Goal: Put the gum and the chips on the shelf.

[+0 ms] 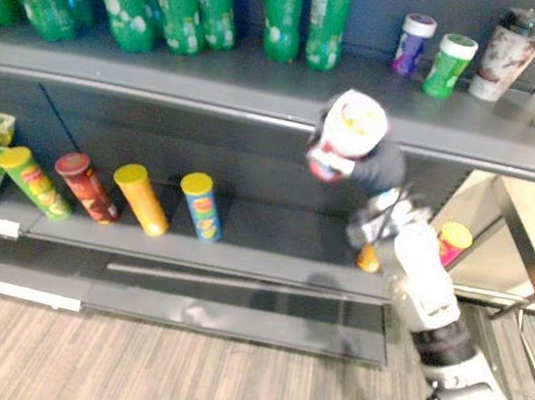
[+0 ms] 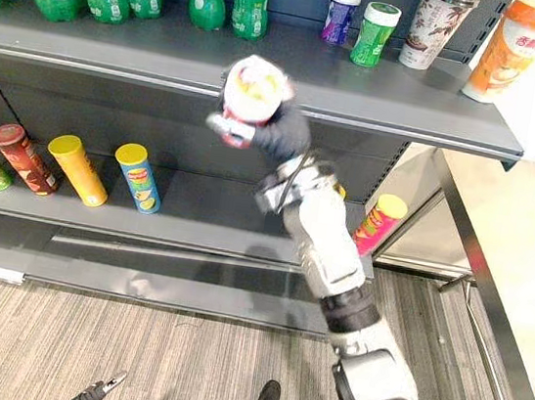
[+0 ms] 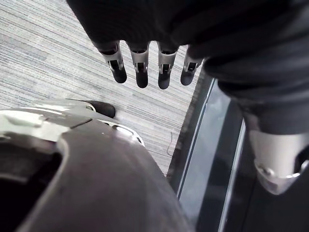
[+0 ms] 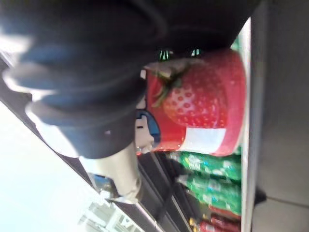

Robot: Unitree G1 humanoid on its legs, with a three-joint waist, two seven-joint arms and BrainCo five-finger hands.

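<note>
Item: red cylindrical gum tub (image 4: 203, 104), strawberry picture, pale top. Location: grasped in right hand (image 2: 278, 137), fingers curled round it, at the front edge of dark grey metal upper shelf (image 2: 409, 100). Left hand (image 3: 141, 72): fingers straight, holding nothing, over grey striped carpet (image 2: 178, 356).

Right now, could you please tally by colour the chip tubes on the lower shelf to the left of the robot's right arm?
Green tube: 1
Red tube: 1
Yellow tube: 1
Blue tube: 1
Total: 4
</note>
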